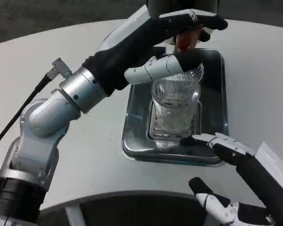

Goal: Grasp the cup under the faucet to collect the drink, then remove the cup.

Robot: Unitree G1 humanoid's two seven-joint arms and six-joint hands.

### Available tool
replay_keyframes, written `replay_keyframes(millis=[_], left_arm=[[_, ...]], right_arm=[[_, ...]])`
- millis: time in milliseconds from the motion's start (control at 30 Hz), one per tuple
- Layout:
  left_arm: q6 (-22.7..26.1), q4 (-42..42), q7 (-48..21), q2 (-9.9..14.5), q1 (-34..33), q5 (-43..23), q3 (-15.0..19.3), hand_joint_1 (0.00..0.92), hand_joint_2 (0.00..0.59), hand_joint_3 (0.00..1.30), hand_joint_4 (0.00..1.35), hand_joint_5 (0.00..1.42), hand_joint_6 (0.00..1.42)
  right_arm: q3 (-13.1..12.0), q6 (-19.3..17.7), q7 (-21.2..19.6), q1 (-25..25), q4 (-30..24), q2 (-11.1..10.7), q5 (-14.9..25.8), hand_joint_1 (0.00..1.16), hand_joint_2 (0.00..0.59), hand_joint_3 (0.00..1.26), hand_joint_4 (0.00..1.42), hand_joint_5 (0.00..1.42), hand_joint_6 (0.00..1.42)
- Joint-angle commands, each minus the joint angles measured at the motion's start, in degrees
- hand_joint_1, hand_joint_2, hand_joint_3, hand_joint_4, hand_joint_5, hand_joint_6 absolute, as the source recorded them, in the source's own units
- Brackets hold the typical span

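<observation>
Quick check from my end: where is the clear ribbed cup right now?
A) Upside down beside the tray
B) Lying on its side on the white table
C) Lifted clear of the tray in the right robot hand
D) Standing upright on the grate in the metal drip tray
D: the clear ribbed cup stands upright on the grate inside the metal drip tray, with the right robot hand just in front of its base.
</observation>
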Motion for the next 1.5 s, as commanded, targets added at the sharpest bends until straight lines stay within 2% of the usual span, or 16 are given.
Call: replay_keyframes(millis=[33,767,1500], left_arm=[[-1.4,1.1,0.0,1.1,1.4,1.9,-1.2,0.000,0.001,0.33,0.23,0.30,0.19],[-5.4,0.5,3.1,3.5,1.8,6.4,-2.7,0.000,0.003,0.33,0.22,0.29,0.18],[-6.4,-0.3,5.3,3.9,2.2,9.0,-3.7,0.000,0.002,0.31,0.22,0.29,0.18]], right_arm=[[0.3,0.6,-0.7,0.0,0.5,0.1,-0.3,0.56,0.452,0.27,0.18,0.12,0.11],[0.2,0.8,-0.8,-0.2,0.9,-0.3,-0.1,0.56,0.452,0.27,0.18,0.12,0.11],[0.1,1.7,-1.4,-0.3,1.1,0.5,0.2,0.56,0.452,0.27,0.18,0.12,0.13]])
